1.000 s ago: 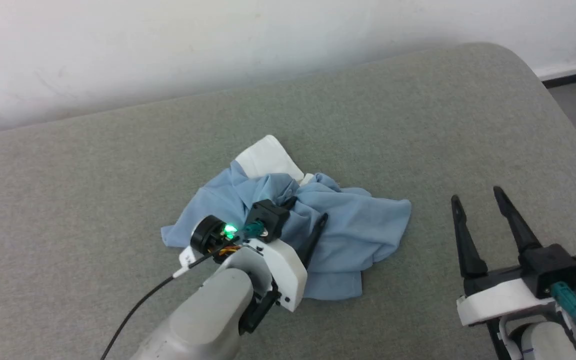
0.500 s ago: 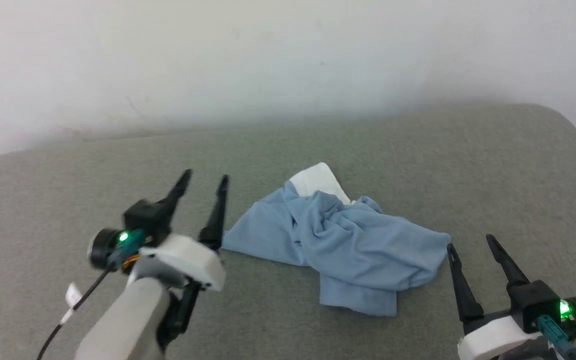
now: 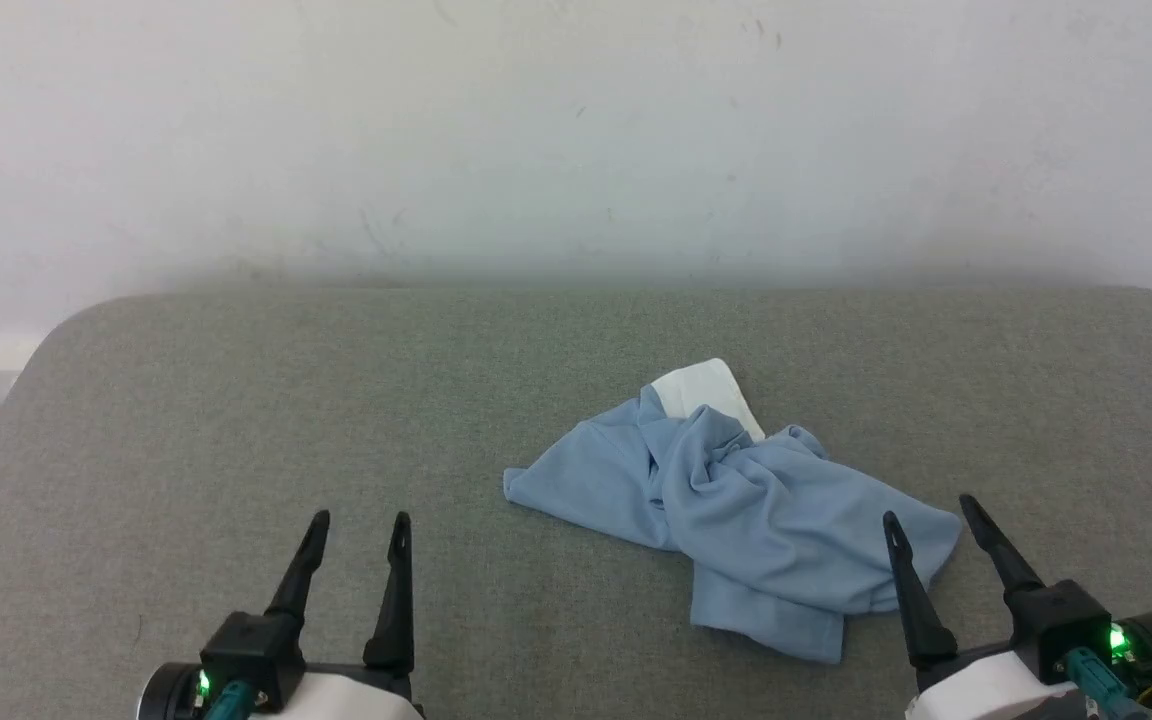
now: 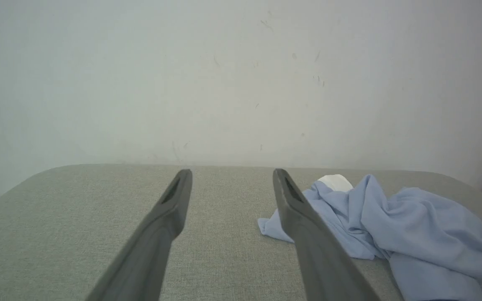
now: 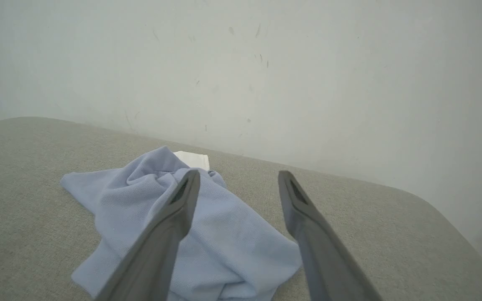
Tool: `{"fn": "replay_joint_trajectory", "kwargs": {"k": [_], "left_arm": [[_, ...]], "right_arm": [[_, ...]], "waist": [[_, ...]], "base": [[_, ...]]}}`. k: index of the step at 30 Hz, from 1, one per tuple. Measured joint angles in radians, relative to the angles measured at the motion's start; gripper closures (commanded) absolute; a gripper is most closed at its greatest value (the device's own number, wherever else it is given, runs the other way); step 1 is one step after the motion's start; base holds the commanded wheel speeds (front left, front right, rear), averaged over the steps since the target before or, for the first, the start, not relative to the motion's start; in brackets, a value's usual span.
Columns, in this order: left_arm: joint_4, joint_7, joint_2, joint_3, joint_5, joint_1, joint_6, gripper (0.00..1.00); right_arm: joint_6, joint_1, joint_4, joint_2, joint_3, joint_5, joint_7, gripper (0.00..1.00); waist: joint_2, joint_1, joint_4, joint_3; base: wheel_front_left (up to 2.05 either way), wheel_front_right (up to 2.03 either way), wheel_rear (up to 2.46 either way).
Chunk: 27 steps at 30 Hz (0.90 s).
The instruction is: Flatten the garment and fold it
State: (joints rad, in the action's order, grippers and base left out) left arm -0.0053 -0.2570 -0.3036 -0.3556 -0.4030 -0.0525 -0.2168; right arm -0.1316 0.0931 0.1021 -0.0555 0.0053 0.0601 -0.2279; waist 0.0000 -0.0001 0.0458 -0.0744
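The garment point(image 3: 736, 510) lies crumpled in a heap on the grey padded table point(image 3: 236, 400), right of centre, its white collar point(image 3: 704, 388) poking out at the far side. Buttons and logo are hidden in the folds. My left gripper point(image 3: 358, 525) stands open at the lower left, well apart from the cloth, nothing between its fingers. My right gripper point(image 3: 929, 508) is open at the lower right, its fingertips over the heap's near right edge. The left wrist view has the garment point(image 4: 391, 221) to the right of the fingers point(image 4: 170, 209); in the right wrist view the garment point(image 5: 207, 234) lies left of and under the fingers point(image 5: 182, 196).
A white wall point(image 3: 576, 130) rises straight behind the table's far edge. The table has rounded corners at the far left point(image 3: 66, 320) and far right. Bare grey padding spreads left of the garment.
The left gripper has let go of the heap and drawn back to the lower left, open. The head camera has swung up and left, so the whole picture shifted. The garment keeps much the same crumpled shape.
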Motion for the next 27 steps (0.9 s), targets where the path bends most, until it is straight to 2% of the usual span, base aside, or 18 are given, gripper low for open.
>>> {"fn": "replay_joint_trajectory", "kwargs": {"k": [6,9,14,18,22,27], "left_arm": [[-0.026,0.0,0.058,0.054,0.079,-0.034,0.001,0.0],[-0.035,0.0,0.08,0.071,0.103,-0.033,0.024,0.0],[-0.026,0.0,0.106,0.089,0.134,-0.025,0.062,0.0],[-0.016,0.0,0.132,0.102,0.158,-0.008,0.087,0.0],[-0.007,0.0,0.158,0.115,0.176,0.003,0.104,0.0],[0.006,0.0,0.179,0.131,0.191,0.017,0.129,0.0]], "right_arm": [[0.0,0.0,0.008,0.001,-0.004,-0.002,0.026,0.0],[0.0,-0.002,0.014,-0.006,-0.003,-0.024,0.1,0.0],[0.0,-0.036,0.047,-0.11,0.076,-0.123,0.325,0.0],[0.0,-0.095,0.076,-0.206,0.098,-0.183,0.484,0.0],[0.0,-0.15,0.112,-0.246,0.105,-0.24,0.58,0.0],[0.0,-0.198,0.191,-0.29,0.129,-0.257,0.651,0.0]], "waist": [[0.0,0.0001,0.003,0.015],[0.0,0.0001,0.009,0.03],[0.0,0.0002,0.028,0.058],[0.0,0.0002,0.053,0.081],[0.0,0.0003,0.081,0.104],[0.0,0.0003,0.117,0.129]], "base": [[0.0,0.0,0.0],[0.0,0.0,0.0],[0.0,0.0,0.0],[0.0,0.0,0.0],[0.0,0.0,0.0],[0.0,0.0,0.0]]}}
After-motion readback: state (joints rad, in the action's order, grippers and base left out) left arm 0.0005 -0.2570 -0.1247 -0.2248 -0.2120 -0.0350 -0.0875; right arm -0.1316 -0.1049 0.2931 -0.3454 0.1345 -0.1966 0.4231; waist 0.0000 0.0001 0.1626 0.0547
